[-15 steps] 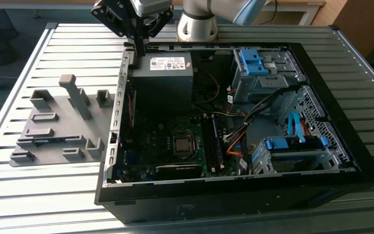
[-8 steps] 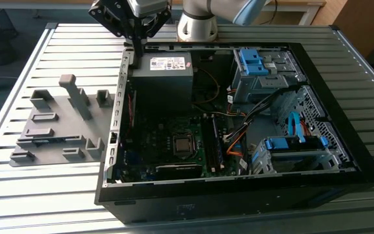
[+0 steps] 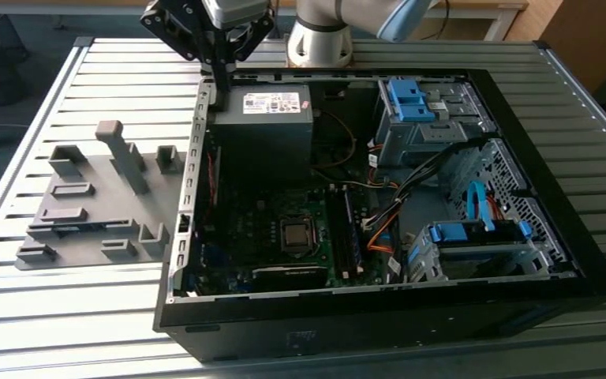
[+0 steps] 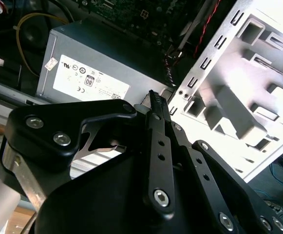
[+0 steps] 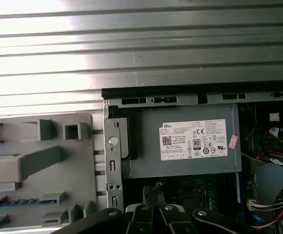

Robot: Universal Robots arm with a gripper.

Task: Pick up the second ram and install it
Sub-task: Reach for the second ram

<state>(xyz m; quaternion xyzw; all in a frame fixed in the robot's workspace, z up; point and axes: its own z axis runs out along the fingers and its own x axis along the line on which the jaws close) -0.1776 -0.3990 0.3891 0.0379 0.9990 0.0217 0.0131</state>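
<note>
Closest up, black tool [image 4: 153,100] linkage, fingers [image 4: 157,124] pinched together with nothing between. Hangs high over the far corner of the open case [image 3: 387,312], at about eleven o'clock of it in the exterior view, above the grey power supply [image 3: 266,118]. Carries no load. Ram [image 3: 66,229] well apart from the tool, lying low in a slot of the grey fixture [image 3: 98,204] on the table [image 3: 72,316], at nine o'clock of the case. Judged as the fetch leg, with no grasp made yet. Best done by spreading the fingers wide before any descent, not on the way down. Worth setting them across the two flat faces of the stick, near mid-length, to lift without tipping. Must mind the tall post [image 3: 126,158] standing at about one o'clock of the ram, and the raised blocks around the slot, all likely snag points for the broad linkage. Should come down square and straight, then close firmly but gently: thin board, probably slick on its chips and easy to skew. Better drawn straight up out of the slot, never sideways, and kept level while crossing the case wall. Depth of seating in the slot not readable from these views, so safest to take a low grip, short of the fixture floor.
</note>
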